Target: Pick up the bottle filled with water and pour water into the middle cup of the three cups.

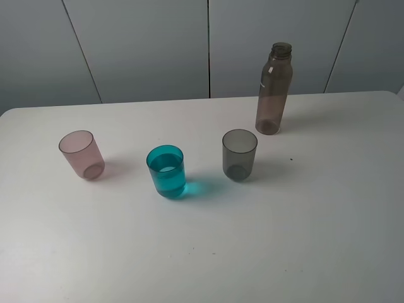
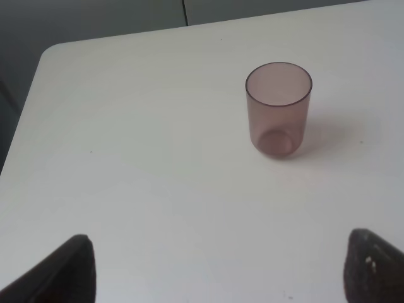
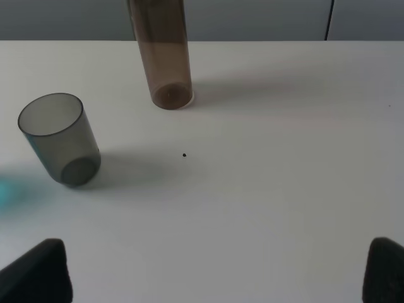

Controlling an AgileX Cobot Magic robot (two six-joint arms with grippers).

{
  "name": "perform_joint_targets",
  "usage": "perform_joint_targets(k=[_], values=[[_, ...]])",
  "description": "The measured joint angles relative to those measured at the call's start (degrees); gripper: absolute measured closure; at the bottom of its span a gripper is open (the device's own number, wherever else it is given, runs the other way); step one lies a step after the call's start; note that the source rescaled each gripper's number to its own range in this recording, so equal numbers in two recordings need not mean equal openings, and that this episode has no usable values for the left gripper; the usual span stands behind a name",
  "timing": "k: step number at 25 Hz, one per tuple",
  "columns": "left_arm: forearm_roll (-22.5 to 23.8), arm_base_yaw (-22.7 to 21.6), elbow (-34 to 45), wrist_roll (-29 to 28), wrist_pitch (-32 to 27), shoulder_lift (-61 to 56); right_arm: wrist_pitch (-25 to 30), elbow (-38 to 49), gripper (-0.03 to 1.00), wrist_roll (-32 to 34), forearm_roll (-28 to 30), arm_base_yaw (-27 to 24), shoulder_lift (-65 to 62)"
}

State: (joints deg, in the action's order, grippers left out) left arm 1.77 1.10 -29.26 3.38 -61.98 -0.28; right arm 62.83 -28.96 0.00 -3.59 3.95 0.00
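Three cups are standing upright on the white table (image 1: pixel 202 252), in a row across the exterior view. Nearest the camera, the teal cup (image 1: pixel 167 171) is sitting in the middle of the row and is holding water partway up its wall. The pink cup (image 1: pixel 82 154) is standing well apart on its left, and the grey cup (image 1: pixel 239 154) is standing on its right; both are showing no liquid. Behind the grey cup, toward the far table edge, the bottle (image 1: pixel 274 89) is standing upright and uncapped, clear of every cup.

The left gripper (image 2: pixel 218 271) is hanging released, fingers spread wide, nothing between them, with the pink cup ahead of it. The right gripper (image 3: pixel 218 271) is likewise spread wide and grasping nothing, with the grey cup and the bottle base ahead of it.
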Motion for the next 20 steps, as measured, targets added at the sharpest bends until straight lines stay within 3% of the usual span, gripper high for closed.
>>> perform_joint_targets(k=[20], values=[[0.0,0.0,0.0,0.0,0.0,0.0,0.0,0.0,-0.03,0.31,0.0,0.0,0.0]])
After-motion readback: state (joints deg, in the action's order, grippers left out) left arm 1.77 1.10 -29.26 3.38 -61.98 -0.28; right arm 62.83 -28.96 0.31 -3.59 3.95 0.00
